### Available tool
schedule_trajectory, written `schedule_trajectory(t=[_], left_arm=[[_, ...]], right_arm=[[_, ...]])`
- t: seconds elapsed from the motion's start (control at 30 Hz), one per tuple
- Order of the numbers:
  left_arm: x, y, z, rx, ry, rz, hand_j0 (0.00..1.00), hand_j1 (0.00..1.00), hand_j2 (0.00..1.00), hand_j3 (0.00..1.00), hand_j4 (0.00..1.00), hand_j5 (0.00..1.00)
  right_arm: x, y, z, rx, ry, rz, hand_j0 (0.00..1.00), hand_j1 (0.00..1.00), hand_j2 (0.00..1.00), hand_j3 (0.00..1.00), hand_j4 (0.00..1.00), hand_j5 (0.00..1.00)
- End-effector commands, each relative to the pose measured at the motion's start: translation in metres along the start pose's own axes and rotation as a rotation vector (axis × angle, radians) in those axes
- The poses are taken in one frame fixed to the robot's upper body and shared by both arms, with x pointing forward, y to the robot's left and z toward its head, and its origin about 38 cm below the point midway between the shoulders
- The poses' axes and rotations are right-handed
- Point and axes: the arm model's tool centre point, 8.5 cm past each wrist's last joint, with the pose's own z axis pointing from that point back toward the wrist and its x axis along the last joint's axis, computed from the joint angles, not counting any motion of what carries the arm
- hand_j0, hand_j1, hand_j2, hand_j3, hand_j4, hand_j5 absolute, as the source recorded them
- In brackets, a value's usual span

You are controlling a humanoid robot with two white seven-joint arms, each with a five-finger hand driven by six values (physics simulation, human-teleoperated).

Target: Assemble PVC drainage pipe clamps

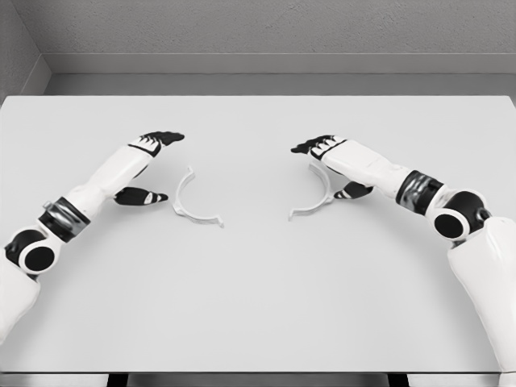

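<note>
Two white half-ring pipe clamp pieces lie flat on the grey table [258, 290]. The left clamp half [187, 204] curves open toward the right, and the right clamp half [319, 196] curves open toward the left. My left hand [153, 165] hovers just left of the left half, its black fingers [165, 137] and thumb spread apart and holding nothing. On the other side, my right hand [326, 168] sits over the top of the right half, with its fingers [306, 147] extended and its thumb [353, 191] beside the clamp's outer curve. Whether it touches the clamp is unclear.
The table's far edge [258, 97] is separated from a grey wall behind by a strip of floor. The near edge [258, 372] runs along the bottom of the view. A gap of bare table separates the two clamp halves.
</note>
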Motion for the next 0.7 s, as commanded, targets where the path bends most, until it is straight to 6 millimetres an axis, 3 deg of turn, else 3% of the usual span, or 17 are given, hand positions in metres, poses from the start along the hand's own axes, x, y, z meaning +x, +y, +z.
schedule_trajectory(t=[0.0, 0.67], left_arm=[[0.001, -0.004, -0.002, 0.003, -0.001, 0.014, 1.00, 1.00, 1.00, 1.00, 1.00, 1.00], [0.019, -0.020, -0.019, 0.030, -0.039, 0.069, 1.00, 1.00, 1.00, 1.00, 1.00, 1.00]], right_arm=[[0.002, 0.001, -0.002, -0.005, -0.003, -0.011, 1.00, 1.00, 1.00, 1.00, 1.00, 1.00], [0.009, -0.008, -0.029, 0.005, -0.007, -0.010, 1.00, 1.00, 1.00, 1.00, 1.00, 1.00]])
